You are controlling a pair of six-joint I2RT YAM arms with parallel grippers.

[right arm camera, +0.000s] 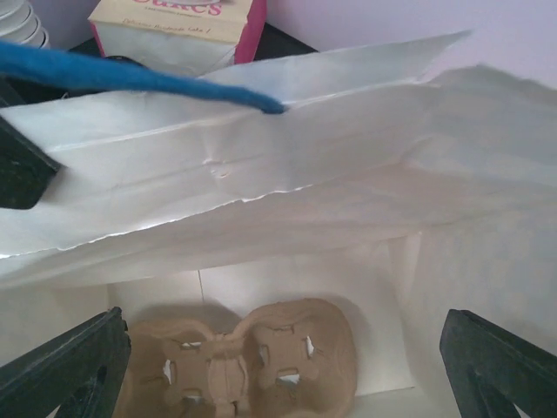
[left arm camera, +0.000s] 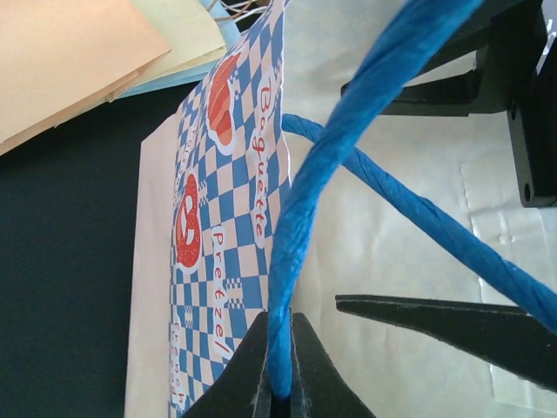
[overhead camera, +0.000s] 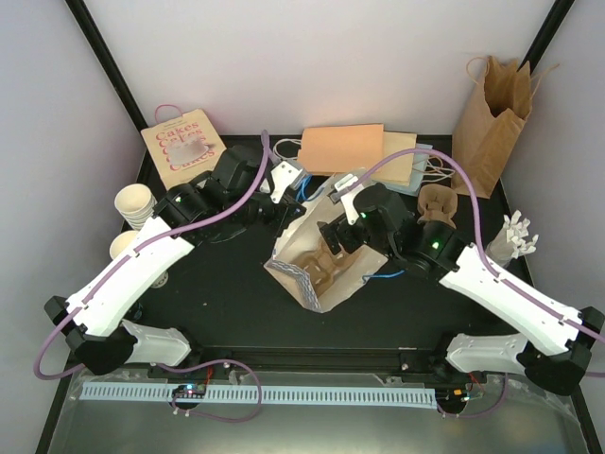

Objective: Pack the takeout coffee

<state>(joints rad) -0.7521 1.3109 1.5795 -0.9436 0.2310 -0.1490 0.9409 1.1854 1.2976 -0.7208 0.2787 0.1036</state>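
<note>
A white bag (overhead camera: 352, 281) with blue checked sides and a blue handle (left arm camera: 335, 157) gapes open mid-table, a cardboard carrier (right arm camera: 239, 361) lying on its bottom. Flat orange bags (overhead camera: 340, 148) lie at the back, with a Cakes bag (overhead camera: 182, 144) far left and a brown bag (overhead camera: 492, 123) upright far right. A second carrier (overhead camera: 437, 205) sits near the brown bag.

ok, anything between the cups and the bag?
Yes. The cups sit at the table's left edge, and the left arm lies between them and the bag, the left gripper shut on the blue handle. The open right gripper is in the bag's mouth, above the carrier inside.
</note>
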